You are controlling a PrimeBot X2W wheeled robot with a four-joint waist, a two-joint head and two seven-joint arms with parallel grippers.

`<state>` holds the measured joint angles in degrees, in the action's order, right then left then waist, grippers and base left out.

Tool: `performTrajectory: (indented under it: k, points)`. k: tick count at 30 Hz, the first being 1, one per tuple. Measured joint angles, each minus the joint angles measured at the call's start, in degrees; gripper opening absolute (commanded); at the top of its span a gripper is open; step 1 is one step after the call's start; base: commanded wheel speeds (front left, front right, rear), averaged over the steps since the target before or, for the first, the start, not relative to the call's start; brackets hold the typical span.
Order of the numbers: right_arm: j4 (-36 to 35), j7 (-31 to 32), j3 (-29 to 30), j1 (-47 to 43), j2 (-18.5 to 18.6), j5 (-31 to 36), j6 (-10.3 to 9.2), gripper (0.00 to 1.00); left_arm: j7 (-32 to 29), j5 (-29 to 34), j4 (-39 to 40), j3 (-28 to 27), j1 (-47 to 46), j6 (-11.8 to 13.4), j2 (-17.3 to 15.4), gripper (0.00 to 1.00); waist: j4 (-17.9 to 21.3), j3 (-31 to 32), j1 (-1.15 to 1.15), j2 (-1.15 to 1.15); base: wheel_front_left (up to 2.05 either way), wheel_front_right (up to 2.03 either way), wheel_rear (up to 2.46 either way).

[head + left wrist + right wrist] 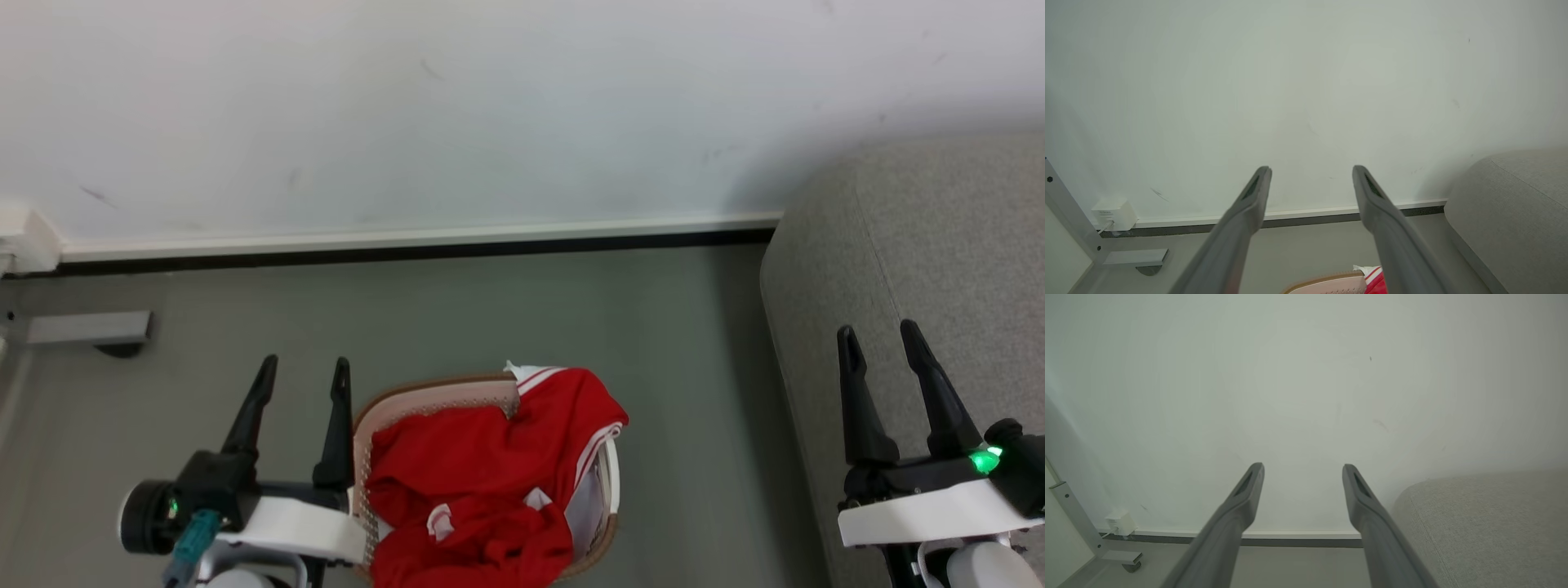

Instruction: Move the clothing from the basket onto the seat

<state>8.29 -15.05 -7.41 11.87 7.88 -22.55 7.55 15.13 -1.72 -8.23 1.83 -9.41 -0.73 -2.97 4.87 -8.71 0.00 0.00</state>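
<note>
Wall [408, 106]: matt off-white, plain, a few faint dark scuffs.
Skirting board [408, 239]: white, along the wall's foot, with a dark strip [408, 250] beneath it at the floor.
Floor [490, 318]: smooth grey-green, evenly lit, soft shadows.
Metal stand, far left: pale grey upright [1070, 212], flat foot [90, 328] on the floor.
White box [1113, 214]: small, at the wall's foot beside the upright, cable attached.

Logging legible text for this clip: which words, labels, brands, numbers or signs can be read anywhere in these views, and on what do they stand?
No text can be read in any view.
On the white box low on the wall: a faint line of print, too small to read.
On the red clothing: white stripes and patches, no lettering that can be made out.
</note>
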Motion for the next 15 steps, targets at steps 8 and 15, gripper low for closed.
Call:
performTrajectory:
  k: [8, 15]
  points:
    - [-2.4, 0.0, 1.3, 3.1, -0.6, -3.2, 0.0, 1.0, 0.0, 0.1, -1.1, 0.1, -4.5, -1.6, 0.0, 1.0, 1.6, -5.7, 0.0, 0.0, 0.0, 0.0, 0.0]
    - [-3.4, 0.0, 2.6, 6.1, -0.7, -3.2, 0.0, 1.0, 0.0, 0.3, -4.1, 0.8, -9.0, -3.1, -0.6, 1.0, 3.0, -11.3, 0.01, 0.0, 0.0, 0.0, 0.0]
